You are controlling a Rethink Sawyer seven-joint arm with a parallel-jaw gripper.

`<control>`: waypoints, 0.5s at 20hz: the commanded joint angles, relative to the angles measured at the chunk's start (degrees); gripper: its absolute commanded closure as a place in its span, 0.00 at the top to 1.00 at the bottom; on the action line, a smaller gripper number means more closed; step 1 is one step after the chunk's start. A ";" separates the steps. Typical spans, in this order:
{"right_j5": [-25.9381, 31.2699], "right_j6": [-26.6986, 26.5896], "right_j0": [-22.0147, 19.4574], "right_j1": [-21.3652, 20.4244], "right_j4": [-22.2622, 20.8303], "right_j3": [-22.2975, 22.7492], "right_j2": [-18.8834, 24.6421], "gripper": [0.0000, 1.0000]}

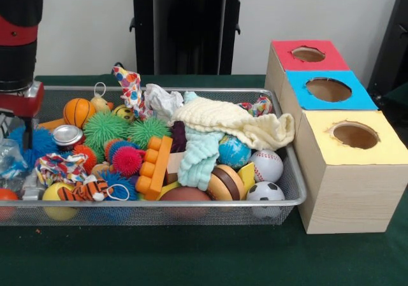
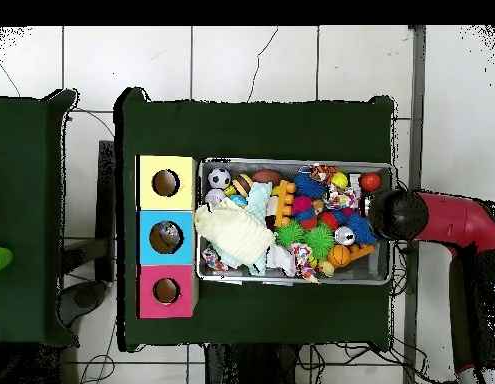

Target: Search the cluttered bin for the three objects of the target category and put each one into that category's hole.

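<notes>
The wire mesh bin (image 1: 191,204) is full of toys; it also shows in the overhead view (image 2: 291,281). A short shiny silver can (image 1: 67,135) lies near its left end, seen from above (image 2: 344,236) beside the arm's head. A crumpled clear plastic wrapper (image 1: 10,153) lies at the far left, just under the arm. No bottle shows clearly. My gripper (image 1: 14,117) hangs low over the bin's left end, left of the can; from above (image 2: 383,215) the arm hides it. Three boxes with holes stand beside the bin: red (image 1: 308,55), blue (image 1: 328,90), yellow (image 1: 354,135).
A cream knitted cloth (image 1: 229,121) drapes over the toys at the bin's right. Spiky balls (image 1: 105,128), an orange block toy (image 1: 155,166), a basketball (image 1: 78,111), a baseball (image 1: 267,165) and a soccer ball (image 1: 265,194) crowd the bin. A separate black frame (image 1: 188,28) stands behind.
</notes>
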 commanded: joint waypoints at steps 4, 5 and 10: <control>-2.52 -5.37 0.17 0.82 -4.52 2.92 -1.16 1.00; -3.33 -4.80 -0.33 1.87 -4.32 3.15 -1.05 1.00; -2.16 -4.32 -2.45 6.93 -1.14 2.75 0.59 1.00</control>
